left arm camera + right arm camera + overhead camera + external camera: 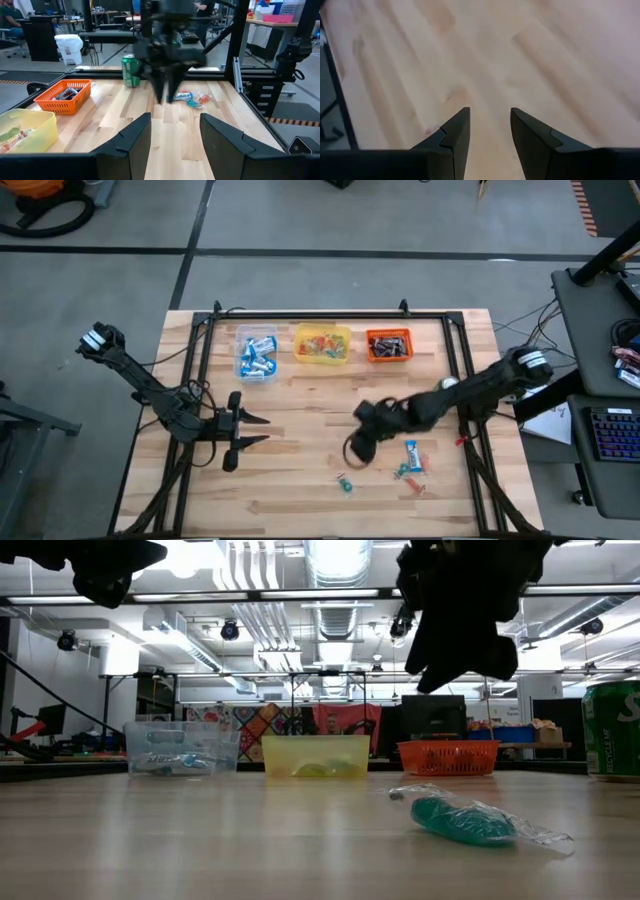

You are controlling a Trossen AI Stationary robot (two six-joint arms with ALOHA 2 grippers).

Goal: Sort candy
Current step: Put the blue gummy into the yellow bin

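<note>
Overhead, the pale wooden table [300, 410] is carrying three square tubs along its far edge: clear [257, 353], yellow [322, 343] and orange [388, 345]. The right gripper [356, 452] is hanging mid-table, fingers narrowly parted over bare wood in its wrist view; the left gripper [258, 430] is waiting leftward, fingers partly open. Only the low view is showing the teal clear-wrapped candy [462, 820] closely; the blue-and-white wrapped candy [412, 456] is lying nearby.

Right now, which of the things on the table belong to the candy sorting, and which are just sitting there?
Job:
loose candies near the right gripper, open
blue-and-white candy
green candy
clear tub, yellow tub, orange tub

Lying about:
green can at the table edge
left gripper, partly open, waiting at the left
</note>
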